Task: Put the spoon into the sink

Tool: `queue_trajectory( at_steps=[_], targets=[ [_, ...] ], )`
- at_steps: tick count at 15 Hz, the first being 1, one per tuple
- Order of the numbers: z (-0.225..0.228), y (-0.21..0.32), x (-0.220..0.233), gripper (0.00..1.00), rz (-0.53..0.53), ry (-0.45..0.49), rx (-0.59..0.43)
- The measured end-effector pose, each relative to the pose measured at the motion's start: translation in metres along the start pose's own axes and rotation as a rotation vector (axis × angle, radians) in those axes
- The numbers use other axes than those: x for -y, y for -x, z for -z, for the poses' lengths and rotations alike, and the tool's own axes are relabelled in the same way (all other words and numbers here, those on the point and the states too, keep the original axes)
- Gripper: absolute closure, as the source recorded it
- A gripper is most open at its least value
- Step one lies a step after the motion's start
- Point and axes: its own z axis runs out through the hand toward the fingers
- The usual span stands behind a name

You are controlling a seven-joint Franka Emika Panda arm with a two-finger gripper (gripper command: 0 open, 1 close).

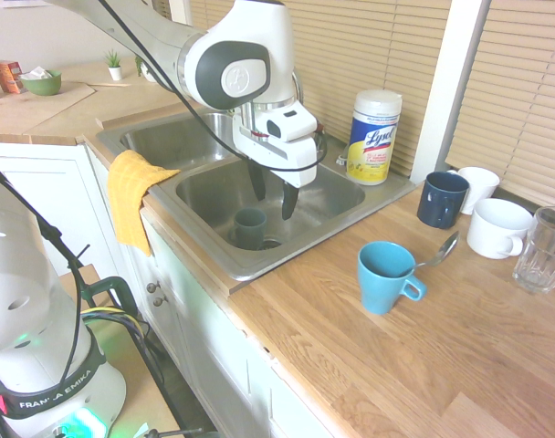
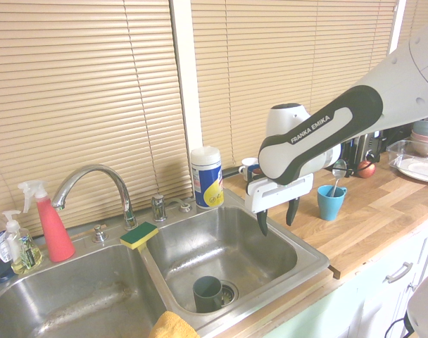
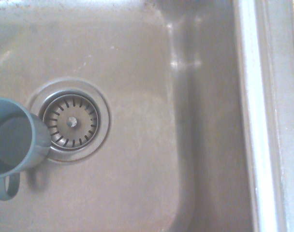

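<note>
The spoon (image 1: 445, 247) stands in a light blue mug on the wooden counter, well right of the sink (image 1: 325, 195). From the other side the spoon (image 2: 336, 177) shows in that mug (image 2: 330, 202). My gripper (image 1: 273, 193) hangs open and empty over the right basin (image 2: 231, 246), fingers pointing down, above the basin floor. A grey-green mug (image 1: 251, 228) stands by the drain (image 3: 69, 122) in that basin. The wrist view looks straight down on the basin floor (image 3: 137, 159) and the grey-green mug (image 3: 14, 140).
A Lysol canister (image 1: 373, 137) stands behind the sink. A yellow cloth (image 1: 131, 196) hangs over the front rim. A navy mug (image 1: 441, 199), two white mugs (image 1: 497, 228) and a glass (image 1: 542, 251) crowd the counter beyond the spoon. Faucet (image 2: 94, 176) and sponge (image 2: 139, 235) sit at the divider.
</note>
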Motion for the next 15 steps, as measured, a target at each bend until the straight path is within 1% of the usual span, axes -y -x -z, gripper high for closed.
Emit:
queue_trajectory(
  at_steps=[3, 5, 9, 15],
  targets=[
    [-0.003, -0.002, 0.003, 0.00, -0.007, 0.012, 0.012],
    [-0.001, -0.010, 0.003, 0.00, -0.045, 0.017, -0.005],
    [0.019, -0.048, -0.023, 0.00, -0.215, 0.043, -0.116],
    [0.045, -0.092, -0.086, 0.00, -0.493, 0.138, -0.332]
  ],
)
